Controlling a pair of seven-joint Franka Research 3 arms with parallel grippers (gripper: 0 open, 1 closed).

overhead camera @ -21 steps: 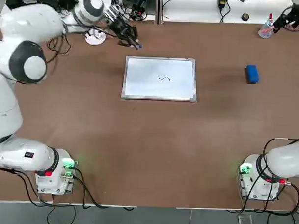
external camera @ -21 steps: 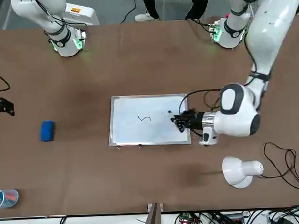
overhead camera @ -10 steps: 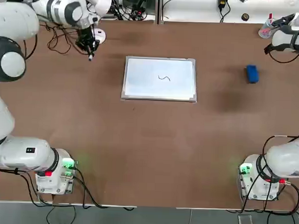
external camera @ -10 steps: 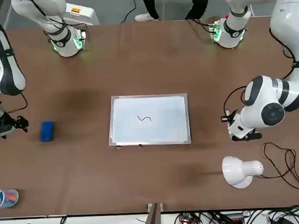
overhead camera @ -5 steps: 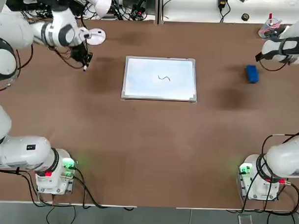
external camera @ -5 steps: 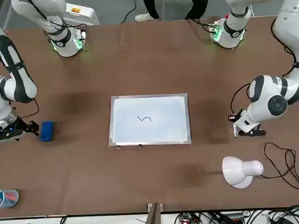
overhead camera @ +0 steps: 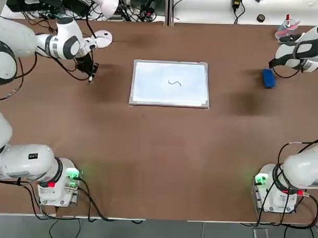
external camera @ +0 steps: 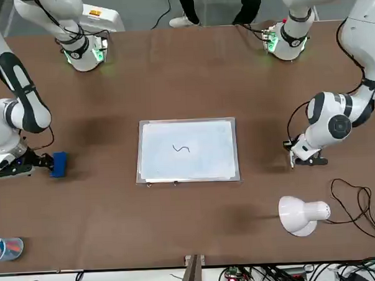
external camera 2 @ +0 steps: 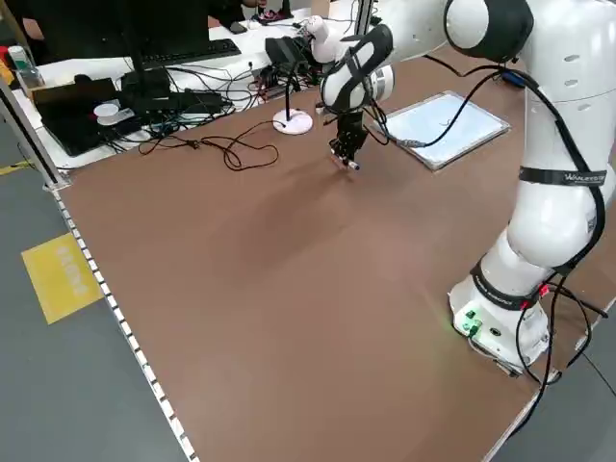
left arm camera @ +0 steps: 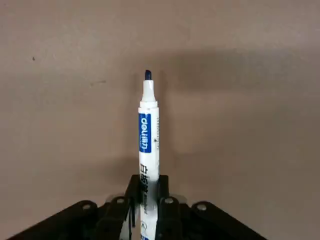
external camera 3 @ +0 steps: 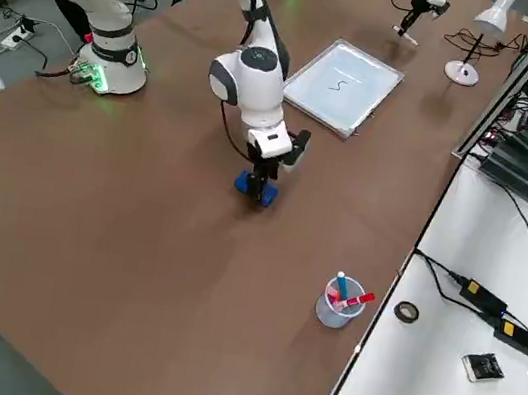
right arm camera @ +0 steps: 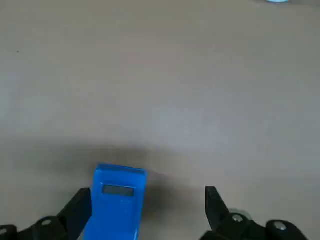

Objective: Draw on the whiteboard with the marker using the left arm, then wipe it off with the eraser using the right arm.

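It was a robotics lab: two white robot arms (overhead camera: 26,38) stood bolted to a big brown table (overhead camera: 158,150), their bases (overhead camera: 62,186) lit green and trailing black cables, while side benches (external camera 3: 446,319) held power bricks and a keyboard (external camera 2: 183,53), a desk lamp (external camera: 299,213) stood on the table and yellow tape was on the floor.

left gripper (overhead camera: 90,76) with marker (left arm camera: 148,130) moved off the whiteboard (overhead camera: 169,83) toward the tabletop's left edge. right gripper (right arm camera: 145,210) moved down from the far right corner over the eraser (overhead camera: 268,78).
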